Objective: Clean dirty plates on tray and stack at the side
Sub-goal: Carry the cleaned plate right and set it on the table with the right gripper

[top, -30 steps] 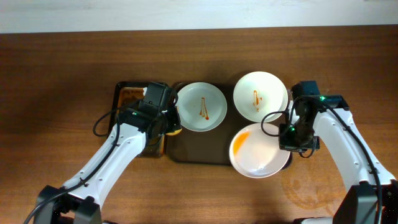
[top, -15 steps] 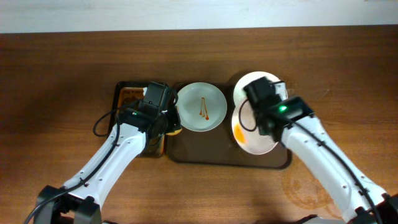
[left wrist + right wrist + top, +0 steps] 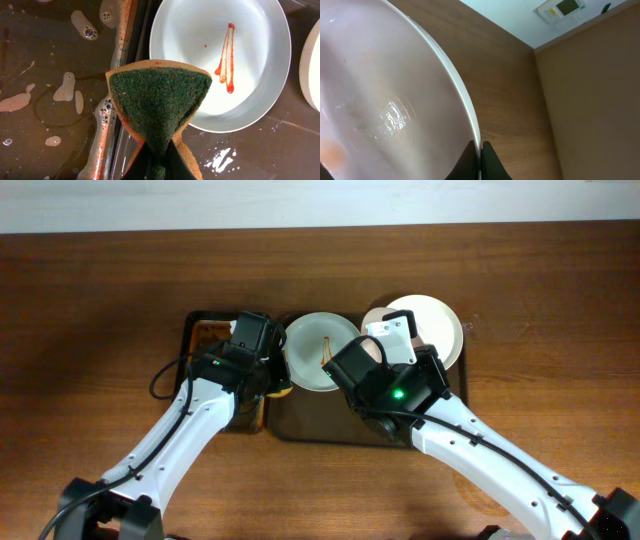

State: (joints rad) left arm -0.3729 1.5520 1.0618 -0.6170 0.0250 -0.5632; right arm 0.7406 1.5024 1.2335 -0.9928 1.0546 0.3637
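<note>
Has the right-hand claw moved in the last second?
Yes. The right gripper, clamped on a round white plate, swung left from the dark-brown rectangular tray's right edge toward its middle.

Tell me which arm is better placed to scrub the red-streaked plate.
Left. The left gripper holds the sponge beside the streaked plate; the right gripper grips a second plate by its rim.

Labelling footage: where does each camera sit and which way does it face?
Overhead: above the table, facing straight down at the tray; left arm and right arm show.
Left wrist: faces down at a streaked plate; left end effector grips a sponge.
Right wrist: tilted toward a wall; right end effector pinches a wet plate's rim.
Shared: overhead and left wrist show the streaked plate.
</note>
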